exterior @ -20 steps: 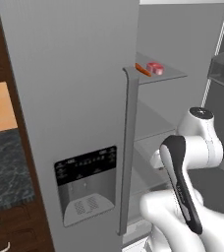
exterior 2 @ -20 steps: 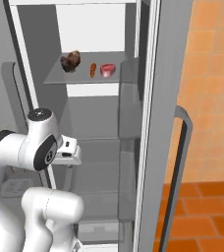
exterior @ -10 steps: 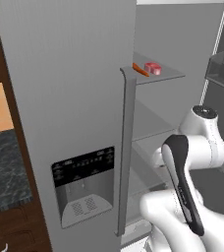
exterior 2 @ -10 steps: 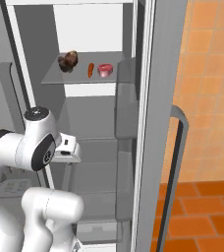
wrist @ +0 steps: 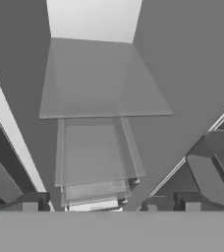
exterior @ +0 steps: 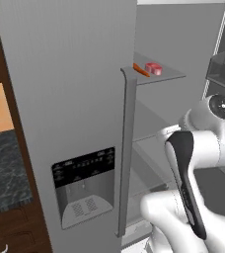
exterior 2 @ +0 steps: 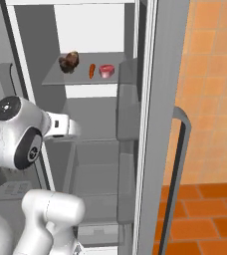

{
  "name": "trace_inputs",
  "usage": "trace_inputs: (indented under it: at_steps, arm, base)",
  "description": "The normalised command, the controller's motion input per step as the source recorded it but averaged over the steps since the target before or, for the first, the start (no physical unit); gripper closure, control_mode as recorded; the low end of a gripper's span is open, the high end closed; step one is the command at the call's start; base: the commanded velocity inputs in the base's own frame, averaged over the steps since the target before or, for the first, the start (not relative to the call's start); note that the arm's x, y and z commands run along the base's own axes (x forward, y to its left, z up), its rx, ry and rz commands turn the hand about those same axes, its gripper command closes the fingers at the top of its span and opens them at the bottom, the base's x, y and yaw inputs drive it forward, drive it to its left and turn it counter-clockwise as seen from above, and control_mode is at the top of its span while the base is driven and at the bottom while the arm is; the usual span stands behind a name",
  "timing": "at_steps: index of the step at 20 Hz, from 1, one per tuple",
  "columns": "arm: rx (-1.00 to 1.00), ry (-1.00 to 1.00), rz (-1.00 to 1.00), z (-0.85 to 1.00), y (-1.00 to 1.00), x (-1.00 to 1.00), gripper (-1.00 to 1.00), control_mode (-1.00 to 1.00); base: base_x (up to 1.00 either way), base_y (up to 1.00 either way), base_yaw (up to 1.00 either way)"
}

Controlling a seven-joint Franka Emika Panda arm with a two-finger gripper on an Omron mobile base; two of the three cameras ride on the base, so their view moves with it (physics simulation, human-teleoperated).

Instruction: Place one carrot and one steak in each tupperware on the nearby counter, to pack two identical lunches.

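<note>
Left base view: the white arm (exterior: 198, 163) rises from the lower right of the frame, in front of an open grey fridge (exterior: 70, 99). Its closed door, with a long upright handle (exterior: 126, 148) and a dark dispenser panel (exterior: 84, 185), takes up the middle and left. High at upper right, on a glass shelf (exterior: 168, 75), an orange carrot (exterior: 140, 69) lies just left of a pink-red steak (exterior: 153, 68). A strip of marbled counter (exterior: 3, 168) shows at the left edge, over dark wood.

Right base view: the arm (exterior 2: 21, 134) stands at lower left, its hand reaching into the fridge at mid-height, below the food. On the upper shelf (exterior 2: 83, 79), in the upper left of the frame, three things lie in a row: a brown steak (exterior 2: 68, 62) at left, the carrot (exterior 2: 91, 70) in the middle, the pink-red steak (exterior 2: 106, 70) at right. They sit close together but apart. An orange tiled wall (exterior 2: 210, 74) fills the right side, behind the open door's edge and its handle (exterior 2: 177, 179).

Hand view: the camera looks into the fridge at stacked bare glass shelves (wrist: 104, 83), one behind another, between grey walls. The finger tips are not clear at the bottom edge; the jaws stand spread wide, with nothing between them.
</note>
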Motion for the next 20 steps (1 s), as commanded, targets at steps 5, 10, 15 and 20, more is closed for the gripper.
trace_inputs:
  at_steps: [5, 10, 15, 20]
  arm:
    - [0.00, -0.06, -0.15, 0.95, -0.41, 0.95, -1.00, -1.00]
    - [0.11, -0.06, -0.10, 0.54, -0.30, 1.00, -1.00, -1.00]
    - [0.23, 0.00, -0.05, 0.16, -0.29, 0.93, -1.00, -1.00]
    - [0.14, 0.00, 0.00, 0.17, -0.12, 0.73, -1.00, -1.00]
  base:
    - [0.00, 0.00, 0.00]
    - [0.00, 0.00, 0.00]
    - [0.00, 0.00, 0.00]
    - [0.00, 0.00, 0.00]
